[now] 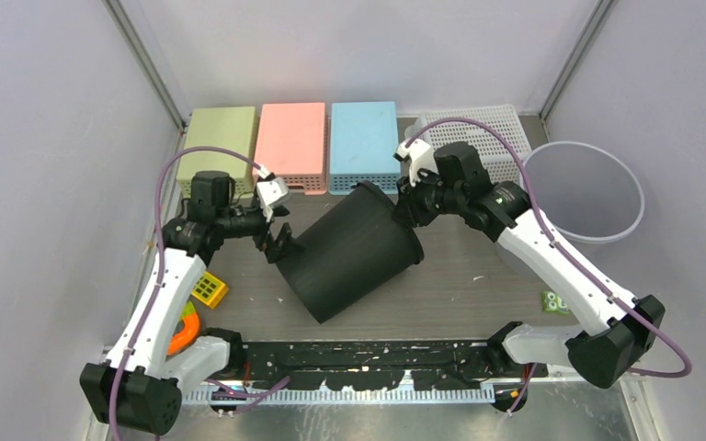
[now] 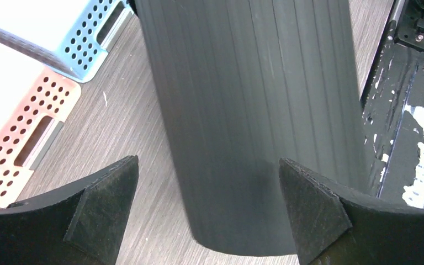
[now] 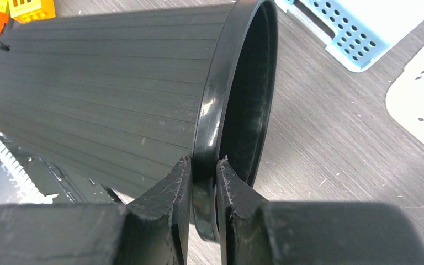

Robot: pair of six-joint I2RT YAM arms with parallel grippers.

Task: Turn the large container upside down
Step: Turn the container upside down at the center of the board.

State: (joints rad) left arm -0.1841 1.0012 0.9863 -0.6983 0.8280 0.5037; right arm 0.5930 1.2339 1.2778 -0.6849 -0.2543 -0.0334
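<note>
Ribbing runs lengthwise down the large black plastic container (image 1: 349,253), a tapered round tub with a matte wall and a glossy rolled rim (image 3: 212,99). It lies tipped on its side at the middle of the overhead frame, on the grey wood-grain tabletop (image 1: 487,285). Its long axis is diagonal, with the open mouth toward the upper right and the narrower closed base toward the lower left.

The right gripper (image 3: 203,179) is pinched onto the rim, one rough black finger outside and one inside the mouth. The left gripper (image 2: 207,165) is spread wide around the base end. One finger shows a gap to the wall; the other's contact cannot be told.

The pink perforated basket (image 1: 290,147) and the blue perforated basket (image 1: 364,147) sit close behind the mouth. Bare tabletop lies to the container's lower right, short of the translucent round bin (image 1: 579,184).
</note>
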